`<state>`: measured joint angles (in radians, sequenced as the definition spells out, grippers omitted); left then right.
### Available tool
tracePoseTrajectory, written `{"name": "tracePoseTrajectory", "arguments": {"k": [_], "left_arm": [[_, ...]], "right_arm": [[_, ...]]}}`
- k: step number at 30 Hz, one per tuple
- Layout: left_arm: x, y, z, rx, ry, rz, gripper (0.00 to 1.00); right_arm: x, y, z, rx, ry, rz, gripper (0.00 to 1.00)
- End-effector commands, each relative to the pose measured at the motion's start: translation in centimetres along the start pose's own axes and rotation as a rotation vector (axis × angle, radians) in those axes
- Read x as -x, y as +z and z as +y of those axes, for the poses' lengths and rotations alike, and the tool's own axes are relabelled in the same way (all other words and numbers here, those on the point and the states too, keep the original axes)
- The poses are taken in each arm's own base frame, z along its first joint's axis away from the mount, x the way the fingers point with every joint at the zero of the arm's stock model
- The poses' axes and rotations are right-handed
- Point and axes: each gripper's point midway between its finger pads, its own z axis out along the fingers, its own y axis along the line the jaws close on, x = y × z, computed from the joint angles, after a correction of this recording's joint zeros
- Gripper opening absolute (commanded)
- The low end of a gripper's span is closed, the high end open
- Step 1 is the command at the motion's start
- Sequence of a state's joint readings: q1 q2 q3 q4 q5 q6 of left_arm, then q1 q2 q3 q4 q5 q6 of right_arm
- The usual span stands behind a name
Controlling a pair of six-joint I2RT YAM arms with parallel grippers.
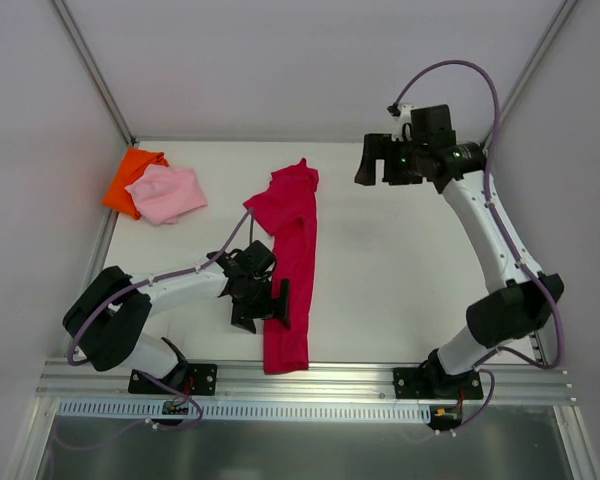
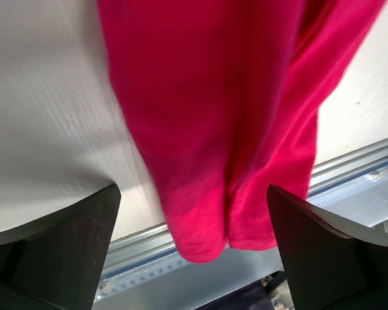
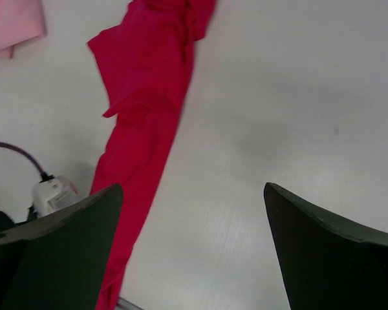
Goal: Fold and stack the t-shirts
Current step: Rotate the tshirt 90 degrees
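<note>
The crimson t-shirt (image 1: 292,250) lies in a long narrow strip down the middle of the white table, bunched at its far end. Its hem (image 2: 207,245) reaches over the table's near edge. My left gripper (image 1: 264,302) hovers low over the strip's near part, open (image 2: 193,194), with the cloth below the fingers and nothing gripped. The light pink t-shirt (image 1: 170,192) sits as a folded bundle at the far left, resting partly on the folded orange t-shirt (image 1: 130,175). High over the far right, my right gripper (image 1: 376,165) is open (image 3: 193,190) and empty, looking down on the crimson t-shirt (image 3: 149,84).
An aluminium rail (image 1: 310,380) runs along the table's near edge, between the two arm bases. Slanted frame posts (image 1: 90,70) stand at the back corners. The left arm's purple cable (image 1: 230,245) loops beside the crimson strip.
</note>
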<state>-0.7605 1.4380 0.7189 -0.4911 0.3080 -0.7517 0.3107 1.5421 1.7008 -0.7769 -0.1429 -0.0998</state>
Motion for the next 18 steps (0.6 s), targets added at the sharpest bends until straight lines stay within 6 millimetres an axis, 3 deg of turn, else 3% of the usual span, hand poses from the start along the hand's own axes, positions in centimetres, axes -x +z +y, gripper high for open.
{"name": "tracePoseTrajectory", "arguments": {"k": [1,2,3,4,7,12,16,18], "left_arm": [[1.8,-0.9,-1.6,-0.008,0.052,-0.059,0.99],[3.1,-1.7,-2.4,-0.013,0.068,-0.112,0.99],[3.8,-2.1,-2.8,-0.011,0.084,-0.139,0.99],[4.4,-2.5,-3.1,-0.006,0.094,-0.16,0.99],[7.4,-4.3,-5.1,-0.004,0.144,-0.256,0.99],[13.0,-6.2,-6.9,-0.021,0.122,-0.314,0.99],[17.0,-6.1,-6.6,-0.045,0.082,-0.322,0.99],[19.5,-5.5,-6.2,-0.044,0.058,-0.307,0.99]], "right_arm": [[-0.8,2.5,5.7,0.316,0.067,0.154,0.96],[-1.8,2.9,6.9,0.389,0.1,0.225,0.97],[-2.5,4.9,7.0,0.402,0.125,0.284,0.96],[-3.3,5.4,7.3,0.424,0.143,0.331,0.96],[-4.5,6.7,6.5,0.367,0.116,0.343,0.96],[-3.4,4.6,5.2,0.278,0.04,0.272,0.96],[-2.9,2.4,3.8,0.189,0.015,0.21,0.96],[-2.9,0.3,3.0,0.137,0.0,0.156,0.97]]}}
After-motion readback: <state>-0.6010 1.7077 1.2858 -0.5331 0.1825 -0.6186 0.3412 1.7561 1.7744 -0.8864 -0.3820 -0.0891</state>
